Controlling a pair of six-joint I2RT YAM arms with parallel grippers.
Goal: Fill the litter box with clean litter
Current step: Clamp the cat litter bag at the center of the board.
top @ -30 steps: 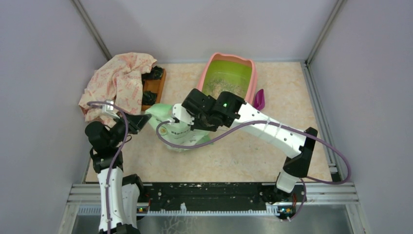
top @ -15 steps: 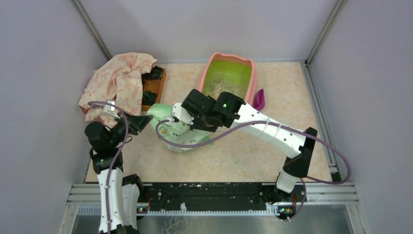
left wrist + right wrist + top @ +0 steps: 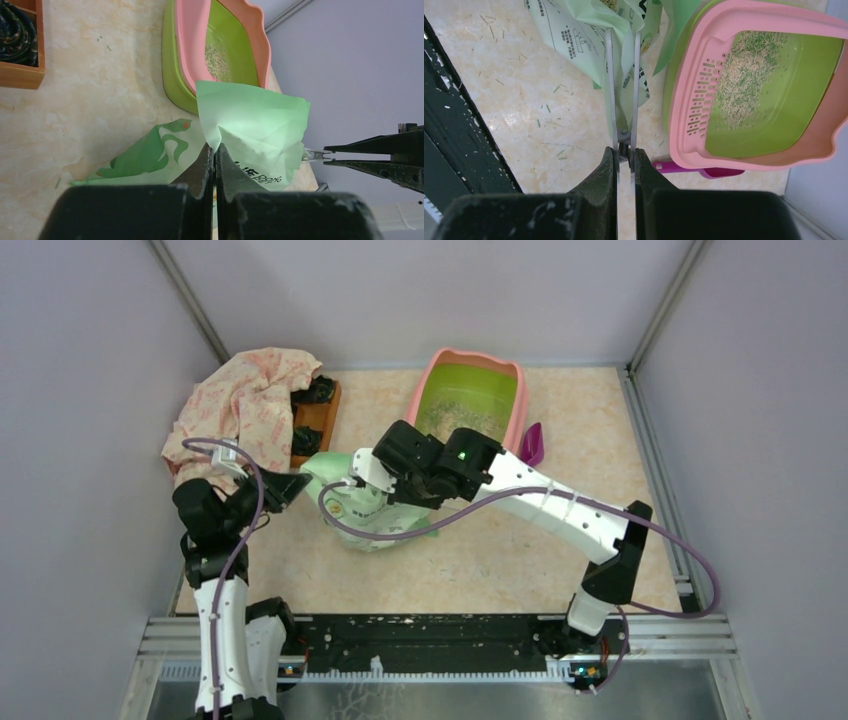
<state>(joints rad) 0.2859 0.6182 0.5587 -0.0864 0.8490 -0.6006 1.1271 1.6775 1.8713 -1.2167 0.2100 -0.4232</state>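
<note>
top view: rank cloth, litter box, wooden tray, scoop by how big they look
1. cloth
2. litter box
3. wooden tray, partly under the cloth, so its full size is unsure
4. scoop

A light green printed bag lies crumpled on the beige marbled table, one corner pulled up off the surface. The metal blades of a pair of scissors stand slightly apart on either side of a fold of the bag. Thin green slivers are scattered over the tabletop near it. At the far left, a pink patterned cloth is heaped partly over a wooden tray. The tray holds two dark things, perhaps coiled cords; the view is too coarse to be sure. A magenta scoop lies toward the far right. Grey walls enclose the table.
</note>
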